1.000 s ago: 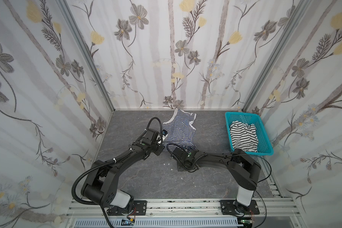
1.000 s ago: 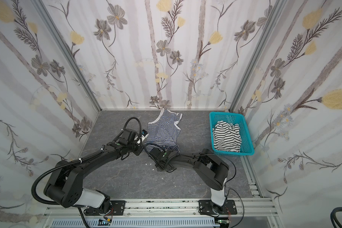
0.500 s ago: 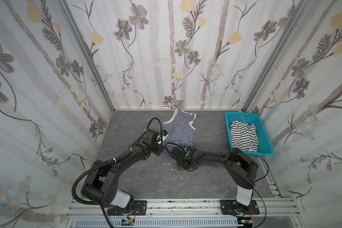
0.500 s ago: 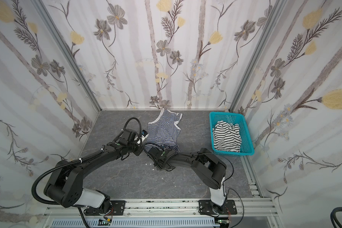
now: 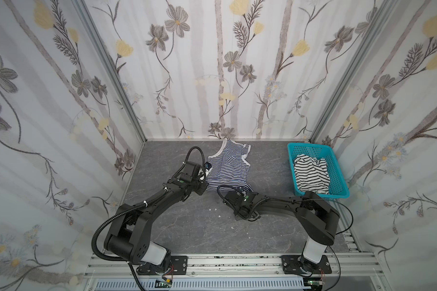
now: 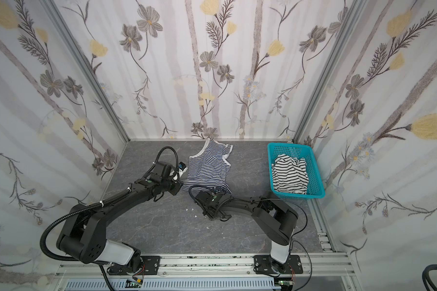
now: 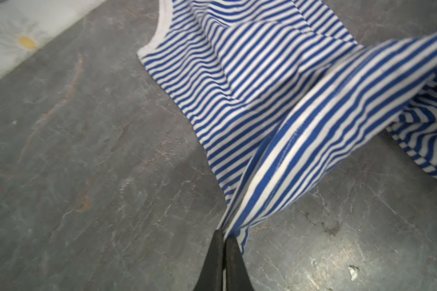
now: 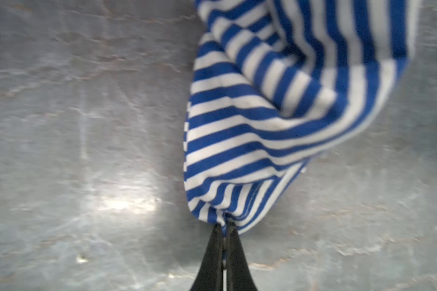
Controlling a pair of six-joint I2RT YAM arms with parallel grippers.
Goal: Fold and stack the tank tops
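Gripping the near hem of the fine-striped tank top (image 5: 228, 165) at both ends, the arms look set to start the first fold of the first garment. Nothing is folded or stacked yet.

Nearest the rail, the right claw (image 8: 225, 228) is clenched on a bunched corner of the hem, and the cloth is gathered and raised a little off the grey worktop (image 8: 73, 151). Just beyond it, the left claw (image 7: 223, 234) is clamped on the hem's other end, with a ridge of fabric rising away from its tips. Past both, the body of the top lies rumpled on the worktop, its straps towards the back wall. Off to the right, the wide-striped tank top (image 5: 310, 173) sits crumpled in the turquoise basket (image 5: 309, 150), with no claw near it.

The next move, as I judge it, calls for the claws to draw apart, the right one going right and towards the rail, to spread the hem out. The cloth should become taut between them so the crease lands straight; uneven height or pace would skew it.

The wrist views show the tips shut tight on striped cloth, which the top views mostly hide behind the wrists. Both top views give the whole layout, including the basket and the second top, which neither wrist view takes in.
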